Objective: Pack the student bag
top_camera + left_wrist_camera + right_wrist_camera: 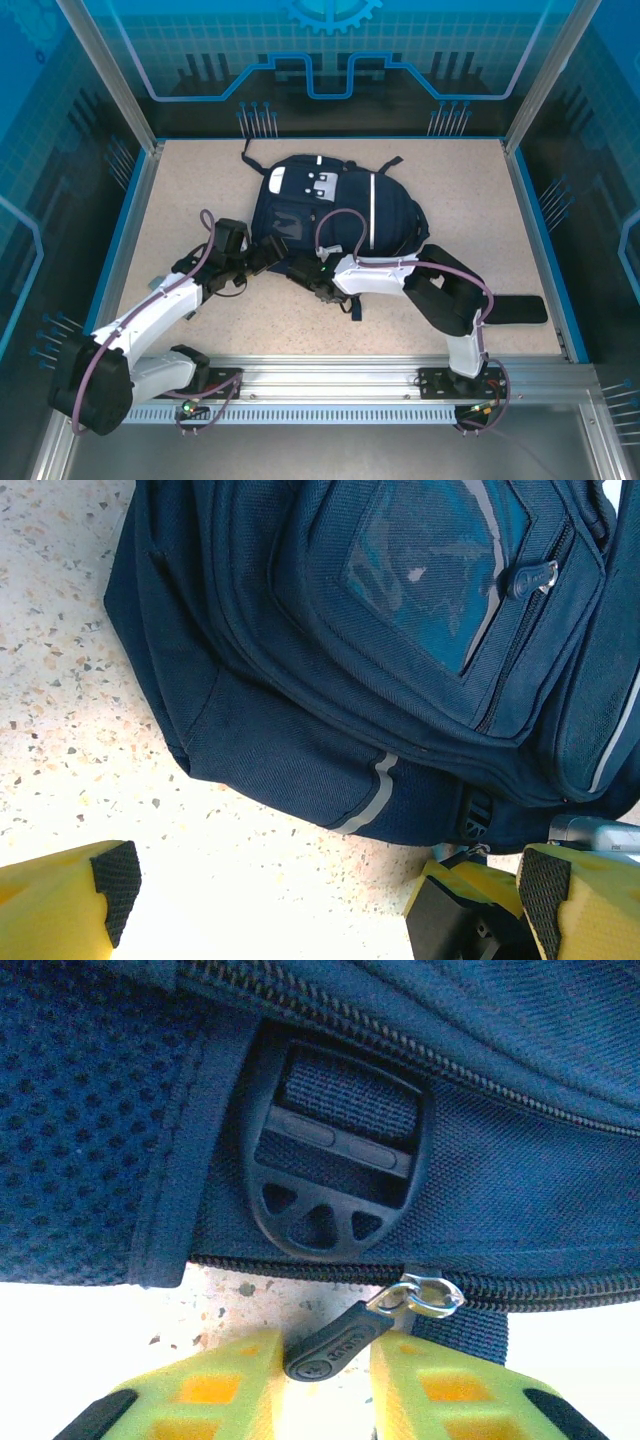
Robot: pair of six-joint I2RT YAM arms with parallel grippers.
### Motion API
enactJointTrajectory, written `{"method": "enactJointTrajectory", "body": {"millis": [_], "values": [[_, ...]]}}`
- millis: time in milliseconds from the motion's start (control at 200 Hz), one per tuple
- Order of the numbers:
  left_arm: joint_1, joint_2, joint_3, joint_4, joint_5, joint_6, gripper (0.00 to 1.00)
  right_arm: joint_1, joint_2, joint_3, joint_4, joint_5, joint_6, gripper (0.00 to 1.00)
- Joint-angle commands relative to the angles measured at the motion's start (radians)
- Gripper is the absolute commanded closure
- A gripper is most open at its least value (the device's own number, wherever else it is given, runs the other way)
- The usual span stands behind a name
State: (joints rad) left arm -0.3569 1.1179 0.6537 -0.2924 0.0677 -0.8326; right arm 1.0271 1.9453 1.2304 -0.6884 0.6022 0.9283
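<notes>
Overhead and wrist views, as I watched them from the remote station. The bag (340,210) lay flat near the middle of the speckled table (450,180), front side up. Its white stripe (372,210) ran from the far end toward the arms, and its straps trailed off the far end.

The left claw (262,258) sat at the bag's near left corner. In its wrist view the left claw (330,890) was spread wide over bare table and held nothing, with the bag's lower edge just beyond its fingers (115,885).

The right claw (312,278) was at the bag's near edge. Its wrist view showed the right claw (328,1380) narrow, with a black zipper pull (330,1348) lying in the gap between the yellow fingers (210,1390). I could not tell whether it was firmly pinched. A black strap buckle (335,1160) sat just above the pull.

A dark flat object (515,308) lay on the table by the right arm, apart from the bag.
</notes>
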Motion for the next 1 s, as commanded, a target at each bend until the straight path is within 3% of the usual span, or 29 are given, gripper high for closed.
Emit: {"method": "enactJointTrajectory", "body": {"millis": [0,235,405,705,995], "values": [[0.009,-0.014,0.004,0.009,0.012,0.003,0.01,-0.011,0.033,0.004,-0.010,0.032,0.041,0.71],[0.009,-0.011,0.003,0.004,0.022,0.001,0.01,-0.028,0.017,-0.014,-0.025,0.038,0.102,0.59],[0.009,-0.005,0.007,0.012,0.025,-0.005,0.01,-0.053,-0.026,-0.056,0.022,0.014,0.131,0.59],[0.009,0.002,-0.009,0.032,0.039,-0.027,0.01,-0.065,-0.041,-0.069,0.013,0.029,0.134,0.84],[0.007,0.010,-0.035,0.063,0.061,-0.053,0.01,-0.066,-0.076,-0.097,0.055,0.010,0.061,0.93]]}}
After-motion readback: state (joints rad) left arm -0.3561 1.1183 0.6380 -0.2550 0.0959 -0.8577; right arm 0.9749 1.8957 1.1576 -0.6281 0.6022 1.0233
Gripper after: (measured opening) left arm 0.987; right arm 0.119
